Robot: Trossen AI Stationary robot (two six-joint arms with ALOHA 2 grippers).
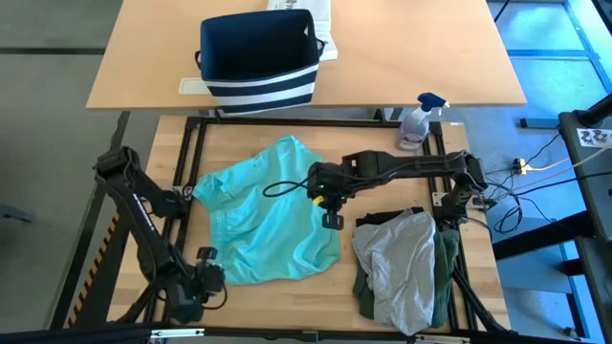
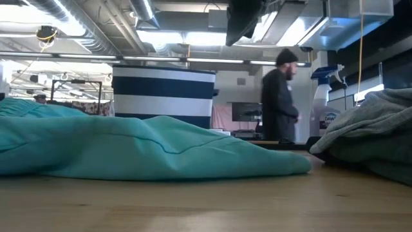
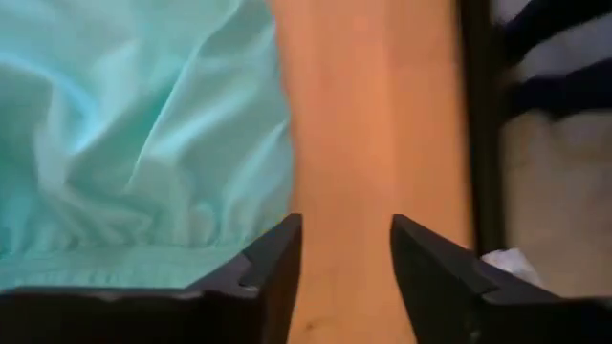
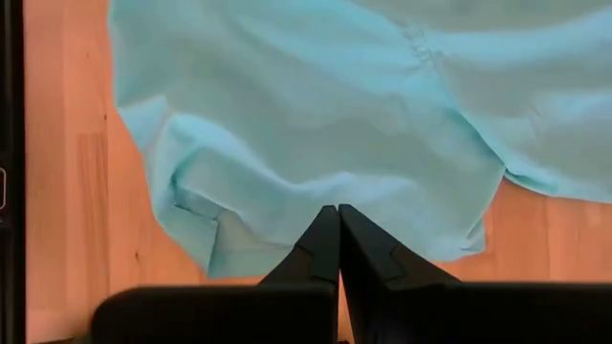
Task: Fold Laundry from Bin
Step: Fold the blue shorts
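High view: teal garment spread loosely over the middle of the worktop, rumpled and not yet squared, presumably laid out as the piece to fold next. Grey and dark green laundry heaped toward the right front corner, likely set aside. Striped bin parked on the separate table beyond the worktop's far edge, out of the folding area. Spray bottle at the far edge, right of centre. Left gripper by the left edge, at the teal garment's left border. Right gripper hanging over the garment's right portion, near the grey heap.

Low view: teal garment lying low across the boards, grey pile to the right, bin behind, a person standing in the room beyond.

Left wrist view: left gripper with jaws partly apart, nothing between them, bare wood beneath and the garment's edge just beside one finger; not gripping anything.

Right wrist view: right gripper fully closed, fingertips pressed together above the garment's hem; no cloth visibly pinched, so apparently empty.
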